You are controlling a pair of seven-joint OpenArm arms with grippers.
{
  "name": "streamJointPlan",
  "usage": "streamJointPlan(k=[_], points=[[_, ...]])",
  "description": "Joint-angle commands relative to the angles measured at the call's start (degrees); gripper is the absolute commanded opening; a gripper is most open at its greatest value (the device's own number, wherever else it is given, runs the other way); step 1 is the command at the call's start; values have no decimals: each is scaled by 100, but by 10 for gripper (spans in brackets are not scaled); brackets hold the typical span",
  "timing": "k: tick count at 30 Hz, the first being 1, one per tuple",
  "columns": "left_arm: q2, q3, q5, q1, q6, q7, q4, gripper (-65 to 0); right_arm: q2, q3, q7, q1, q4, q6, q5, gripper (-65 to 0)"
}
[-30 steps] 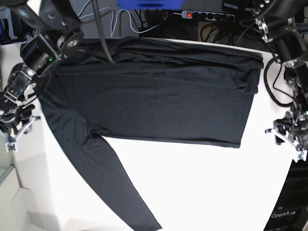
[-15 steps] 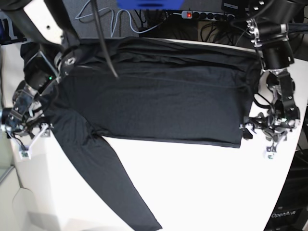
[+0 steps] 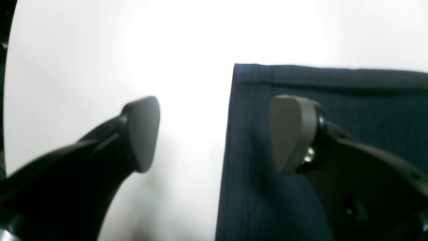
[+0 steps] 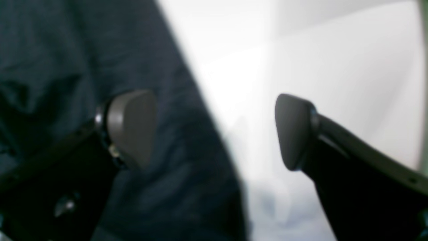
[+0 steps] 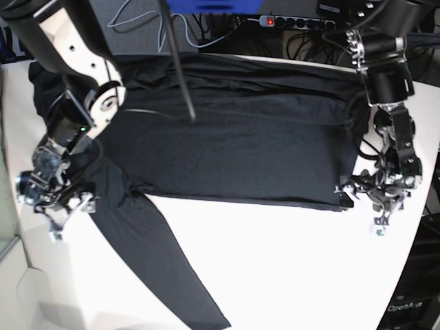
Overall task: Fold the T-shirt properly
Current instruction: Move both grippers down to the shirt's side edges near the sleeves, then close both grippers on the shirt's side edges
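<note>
Both arms have come in from the table's sides during the last second and now stand low at the two ends of the large plain black long-sleeved T-shirt (image 5: 227,144) of thin, smooth fabric. Earlier they hung higher over the sides of the white table (image 5: 289,268), a little apart from the cloth.

The left gripper (image 5: 359,199) has its two grey pads spread wide, holding nothing. In the left wrist view, one pad (image 3: 291,132) is over the cloth and the other pad (image 3: 142,132) is over bare table, so the straight hemmed edge of the T-shirt (image 3: 284,201) runs between them, nearer to the pad over the cloth. The corner of the hem lies just ahead of the gripper (image 3: 214,134).

The right gripper (image 5: 62,206) is also wide open and empty. In the right wrist view, one pad (image 4: 132,127) is over dark wrinkled cloth (image 4: 67,67), the other (image 4: 294,130) over the white surface, and the slanted edge of the garment passes between them. This view is blurred, so I cannot tell if a pad touches the fabric.

The T-shirt itself lies spread across the far half of the table, with one long sleeve (image 5: 172,268) running away from the right gripper toward the near edge.

My judgement: both grippers are now placed to pinch an edge at each end, and the next fold has not begun. The thin cloth may slip, so each closing should take the edge fully.
</note>
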Motion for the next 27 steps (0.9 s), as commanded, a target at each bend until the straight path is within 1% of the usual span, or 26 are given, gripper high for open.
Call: streamJointPlan(k=[1, 6, 12, 16, 21, 27], points=[[-76, -13, -35, -133, 17, -84, 92, -160, 62, -7, 81, 107, 88, -29, 41, -109], [-84, -13, -35, -151, 17, -84, 101, -160, 0, -7, 99, 28, 97, -29, 41, -109], [-93, -13, -35, -151, 17, -84, 101, -160, 70, 2, 283, -60, 88, -29, 41, -109], [-93, -13, -35, -151, 17, -84, 101, -160, 79, 2, 292, -166, 88, -29, 41, -109], [-93, -13, -35, -151, 17, -93, 136, -160, 79, 327, 292, -227, 88, -29, 41, -109], [-93, -13, -35, -221, 17, -67, 127, -160, 35, 336, 283, -341, 79, -29, 50, -109]])
